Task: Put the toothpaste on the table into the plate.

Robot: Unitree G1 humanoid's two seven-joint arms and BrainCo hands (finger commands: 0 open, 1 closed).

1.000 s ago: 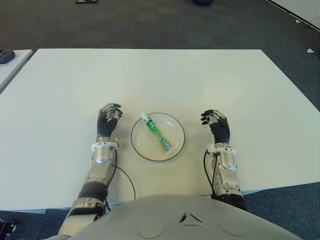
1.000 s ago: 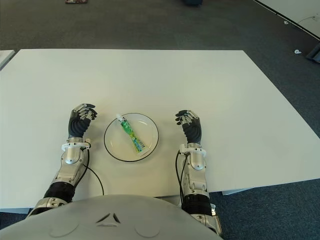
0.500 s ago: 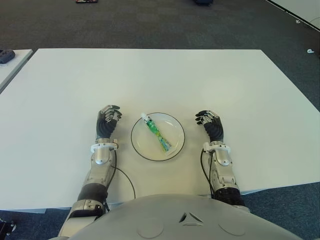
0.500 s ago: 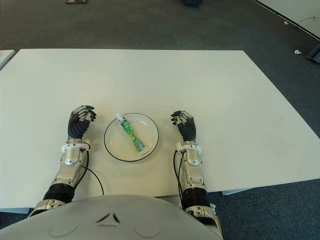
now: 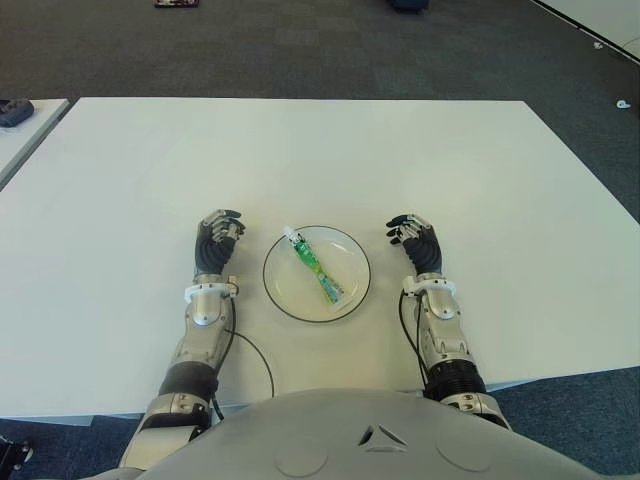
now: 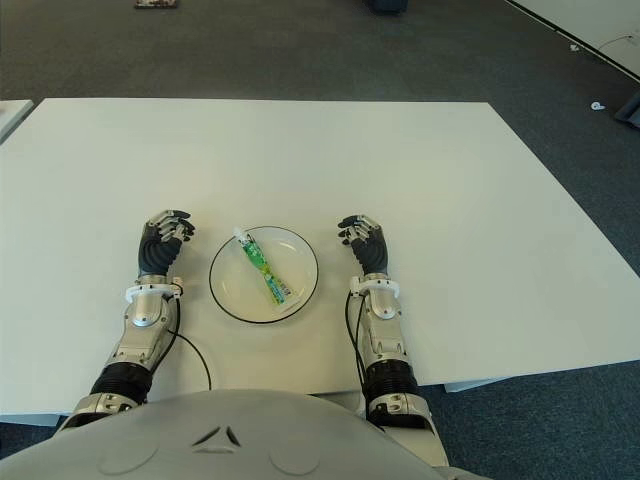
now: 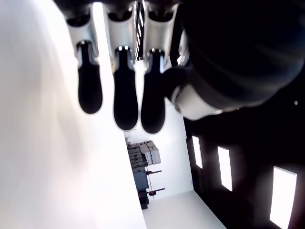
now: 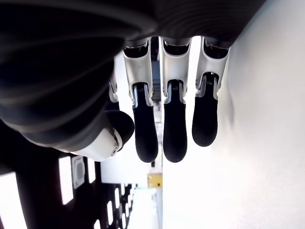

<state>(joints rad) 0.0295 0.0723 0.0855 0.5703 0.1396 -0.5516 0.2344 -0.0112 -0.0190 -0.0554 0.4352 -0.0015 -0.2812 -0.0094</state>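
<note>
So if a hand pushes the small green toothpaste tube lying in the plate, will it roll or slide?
The small green toothpaste tube lies flat and diagonal across the round white black-rimmed plate, so it would probably slide rather than roll. It looks thin and soft, so it may bend when squeezed. Being small, it is likely light, and the smooth plate may let it skid.

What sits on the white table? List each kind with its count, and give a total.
Plate: 1
Toothpaste tube, lying in the plate: 1
Robot hands, empty, one on each side of the plate, left hand and right hand: 2
Total: 4
</note>
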